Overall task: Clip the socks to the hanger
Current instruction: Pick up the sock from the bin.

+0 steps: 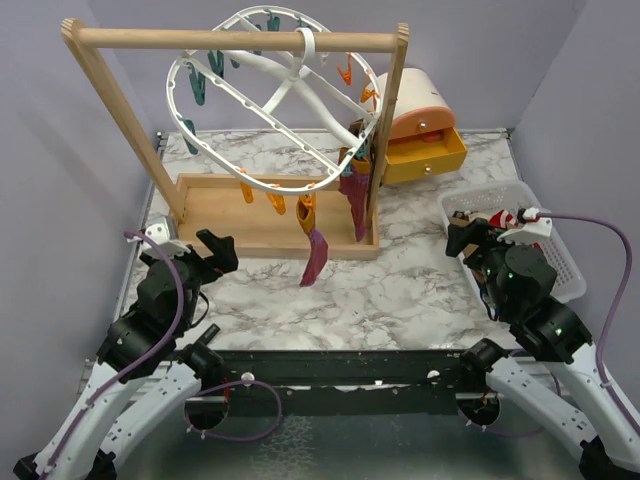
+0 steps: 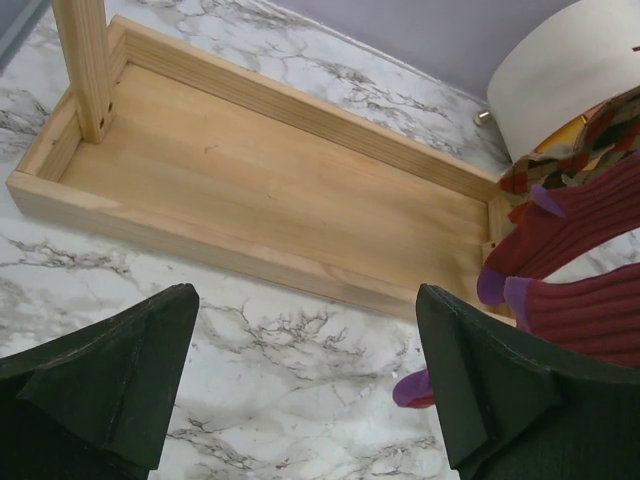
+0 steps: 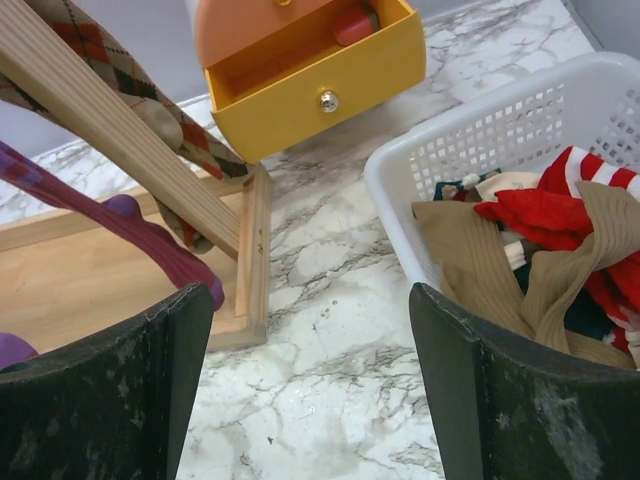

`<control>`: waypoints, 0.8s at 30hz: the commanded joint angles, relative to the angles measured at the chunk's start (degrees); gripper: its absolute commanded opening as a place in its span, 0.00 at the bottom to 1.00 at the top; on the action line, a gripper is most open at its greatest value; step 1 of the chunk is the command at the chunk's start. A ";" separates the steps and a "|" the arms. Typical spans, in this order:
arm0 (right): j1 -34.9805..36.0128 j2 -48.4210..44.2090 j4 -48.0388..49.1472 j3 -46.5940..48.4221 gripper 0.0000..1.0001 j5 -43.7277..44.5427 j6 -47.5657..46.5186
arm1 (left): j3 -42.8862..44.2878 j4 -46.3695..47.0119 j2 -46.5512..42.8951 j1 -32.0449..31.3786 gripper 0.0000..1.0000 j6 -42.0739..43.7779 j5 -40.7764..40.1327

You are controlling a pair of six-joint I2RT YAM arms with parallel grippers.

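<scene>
The white oval hanger [image 1: 272, 100] hangs tilted from the wooden bar, with orange and teal clips. A maroon sock [image 1: 315, 257] hangs from an orange clip at its front; another maroon sock [image 1: 355, 200] and an argyle sock [image 1: 355, 140] hang at its right. The maroon socks [image 2: 580, 270] show at the right of the left wrist view. More socks [image 3: 540, 250], tan, red-and-white striped and teal, lie in the white basket [image 3: 470, 150]. My left gripper [image 1: 218, 250] is open and empty over the marble. My right gripper [image 1: 465, 235] is open and empty beside the basket.
The wooden bar-and-tray rack [image 1: 270, 215] stands mid-table; its tray [image 2: 270, 190] fills the left wrist view. A yellow drawer box [image 1: 425, 155] with an open drawer [image 3: 320, 70] stands at the back right. The basket [image 1: 560, 250] sits at the right edge.
</scene>
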 commanded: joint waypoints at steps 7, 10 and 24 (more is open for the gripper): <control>-0.16 1.92 1.97 2.48 0.84 -3.93 -5.28 | -2.99 4.29 -6.10 -0.15 0.99 3.83 0.01; -0.15 8.32 0.83 6.10 0.84 -3.63 -3.28 | -3.01 5.60 -5.32 -0.15 0.99 4.47 0.20; -18.28 27.81 2.38 12.95 0.80 -19.44 11.60 | -5.40 7.83 -5.41 -0.15 0.99 4.62 0.36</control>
